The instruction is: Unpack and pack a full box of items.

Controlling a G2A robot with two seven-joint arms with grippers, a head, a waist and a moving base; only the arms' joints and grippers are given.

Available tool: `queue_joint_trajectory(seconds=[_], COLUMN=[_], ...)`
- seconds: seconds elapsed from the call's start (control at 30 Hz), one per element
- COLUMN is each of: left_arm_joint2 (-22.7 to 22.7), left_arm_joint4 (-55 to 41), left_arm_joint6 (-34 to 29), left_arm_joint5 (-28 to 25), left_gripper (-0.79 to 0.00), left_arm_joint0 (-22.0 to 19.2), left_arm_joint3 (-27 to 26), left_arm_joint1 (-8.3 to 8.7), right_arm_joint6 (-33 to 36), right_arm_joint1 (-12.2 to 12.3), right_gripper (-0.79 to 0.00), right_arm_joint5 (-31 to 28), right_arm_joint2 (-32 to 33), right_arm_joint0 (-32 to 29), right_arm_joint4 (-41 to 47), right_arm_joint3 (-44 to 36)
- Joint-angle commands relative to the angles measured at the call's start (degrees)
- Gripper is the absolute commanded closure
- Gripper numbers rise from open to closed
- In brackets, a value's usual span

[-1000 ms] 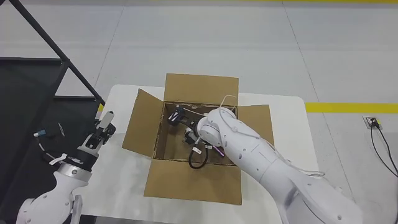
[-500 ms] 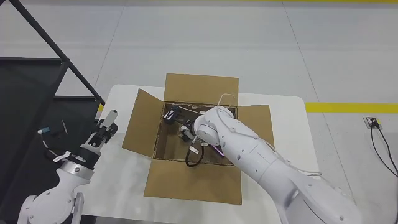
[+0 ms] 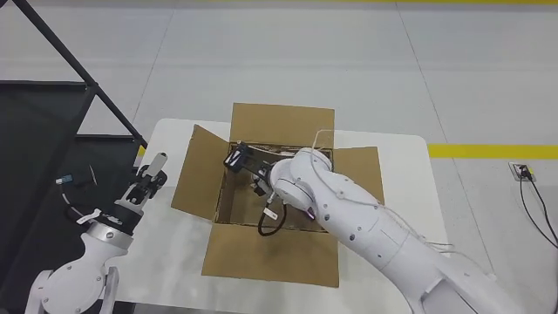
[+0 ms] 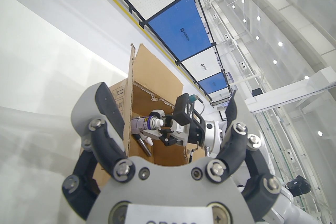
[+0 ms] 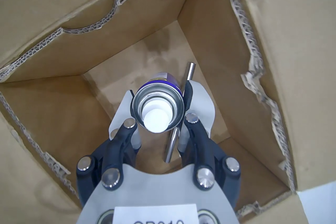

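Cardboard box stands open on the white counter, all four flaps folded outward, and the right claw is inside its open top, close to the wall on the left claw's side. That right claw is clenched around a spray can: a purple-labelled can with a metal rim and a white nozzle, its nozzle end pointing back toward the wrist and its body pointing down at the box floor. A slim shiny metal tube lies on the box floor beneath the can and the claw, not gripped. Beneath the claw lie the brown cardboard floor and torn corrugated wall edges.

The left claw hovers outside the box, beyond the outward-folded flap on its side, over the counter's edge. Its fingers are spread wide and grasp nothing. From the left claw, the can and the right claw lie straight ahead, just past the flap's edge, with the tube lying on the box floor below them.
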Motion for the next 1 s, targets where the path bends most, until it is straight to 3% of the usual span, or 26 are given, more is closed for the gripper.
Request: queue_joint_trajectory(seconds=[0.0, 0.23, 0.43, 0.73, 0.97], left_arm_joint2=[0.15, 0.84, 1.38, 1.38, 1.38], left_arm_joint4=[-0.15, -0.03, 0.19, 0.19, 0.19], left_arm_joint6=[0.06, 0.48, 0.23, 0.23, 0.23], left_arm_joint5=[-0.02, 0.32, 0.46, 0.46, 0.46], left_gripper=[-0.785, -0.785, -0.785, -0.785, -0.785], left_arm_joint0=[-0.08, -0.59, -0.96, -0.96, -0.96], left_arm_joint3=[0.06, 0.56, 0.73, 0.73, 0.73], left_arm_joint1=[0.04, 0.17, 0.26, 0.26, 0.26], right_arm_joint6=[3.52, 12.05, 17.09, 14.91, 17.35], right_arm_joint1=[1.64, 6.89, 10.81, 13.63, 14.64], right_gripper=[0.0, 0.0, 0.0, 0.0, 0.0], right_arm_joint5=[0.51, 1.21, -0.14, 1.13, 3.86], right_arm_joint2=[2.74, 14.05, 26.27, 43.31, 50.89], right_arm_joint0=[-1.82, -10.68, -21.87, -34.46, -38.99], right_arm_joint4=[-1.96, -8.73, -14.16, -15.8, -19.99], right_arm_joint3=[-4.94, -21.77, -38.37, -52.86, -56.62])
